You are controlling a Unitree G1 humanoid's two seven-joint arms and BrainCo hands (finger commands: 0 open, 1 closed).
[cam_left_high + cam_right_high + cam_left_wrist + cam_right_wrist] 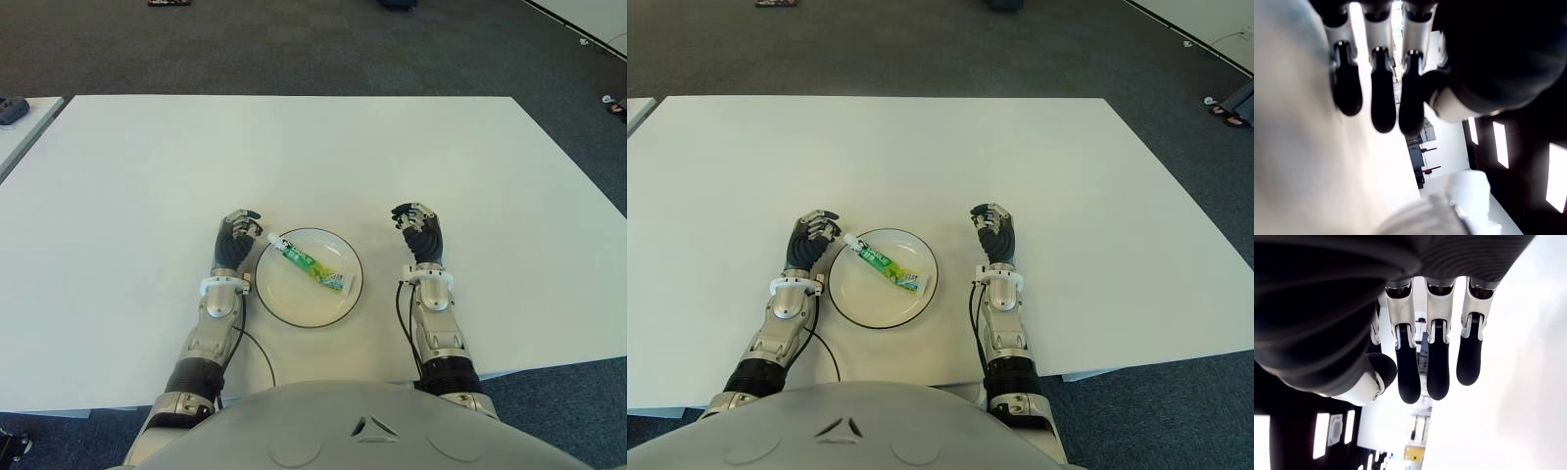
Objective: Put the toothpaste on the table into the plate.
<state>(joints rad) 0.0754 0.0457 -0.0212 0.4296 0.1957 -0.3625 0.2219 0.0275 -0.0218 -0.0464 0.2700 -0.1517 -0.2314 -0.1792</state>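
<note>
A green and white toothpaste tube [312,264] lies slanted inside the white round plate [294,302], its cap pointing to the plate's far left rim. The plate sits on the white table [294,157] near the front edge. My left hand [238,235] is just left of the plate, close to the tube's cap, with its fingers [1383,93] loosely hanging and nothing between them. To the right of the plate, a short gap away, my right hand [416,230] shows relaxed, empty fingers [1437,357].
Another white table edge with a dark object [10,110] shows at the far left. Dark carpet [294,44] surrounds the table. Thin black cables [257,352] run along both forearms near the front edge.
</note>
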